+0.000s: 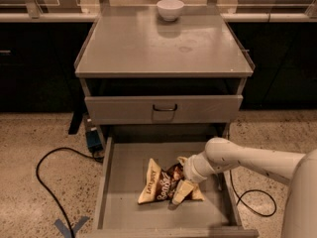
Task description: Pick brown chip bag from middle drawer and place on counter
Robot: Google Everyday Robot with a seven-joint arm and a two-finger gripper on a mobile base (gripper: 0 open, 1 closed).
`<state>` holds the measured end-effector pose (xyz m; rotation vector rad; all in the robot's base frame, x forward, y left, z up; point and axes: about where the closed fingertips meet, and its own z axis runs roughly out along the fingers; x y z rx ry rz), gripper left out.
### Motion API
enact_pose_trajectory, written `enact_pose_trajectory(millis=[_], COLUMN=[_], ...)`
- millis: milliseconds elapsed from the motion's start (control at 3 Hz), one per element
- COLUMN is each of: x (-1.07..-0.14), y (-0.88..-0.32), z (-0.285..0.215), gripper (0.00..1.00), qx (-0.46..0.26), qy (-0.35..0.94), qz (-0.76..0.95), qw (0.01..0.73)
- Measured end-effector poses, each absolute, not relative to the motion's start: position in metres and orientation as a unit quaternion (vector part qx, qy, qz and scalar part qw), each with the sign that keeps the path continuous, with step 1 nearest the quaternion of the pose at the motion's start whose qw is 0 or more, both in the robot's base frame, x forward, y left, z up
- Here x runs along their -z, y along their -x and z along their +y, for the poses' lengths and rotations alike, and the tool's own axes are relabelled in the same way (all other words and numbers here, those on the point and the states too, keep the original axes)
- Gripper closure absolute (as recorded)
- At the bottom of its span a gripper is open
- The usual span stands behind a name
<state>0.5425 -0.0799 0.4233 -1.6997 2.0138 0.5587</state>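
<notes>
The brown chip bag [159, 184] lies on the floor of the open middle drawer [119, 202], dark brown in the middle with tan ends. My gripper [180, 181] reaches into the drawer from the right on a pale arm and sits on the bag's right end. One pale finger [180, 192] lies over the bag's near edge, another shows at its far edge, but the jaws are wide open. The bag still rests on the drawer floor. The counter [163, 43] is the grey cabinet top above.
A white bowl [170, 9] stands at the counter's back. A shut drawer with a dark curved handle [164, 108] sits above the open one. A black cable [47, 182] and a blue box [92, 139] lie on the speckled floor at left.
</notes>
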Motion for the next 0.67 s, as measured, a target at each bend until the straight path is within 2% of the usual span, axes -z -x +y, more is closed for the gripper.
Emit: enact_pose_trajectory(millis=[333, 667], x=[-0.4, -0.352], y=[-0.547, -0.545], z=[-0.069, -0.058], gripper=[0.0, 0.0], qx=[-0.215, -0.247], qy=[0.625, 0.628], qz=[0.722, 0.722], qw=[0.204, 0.155])
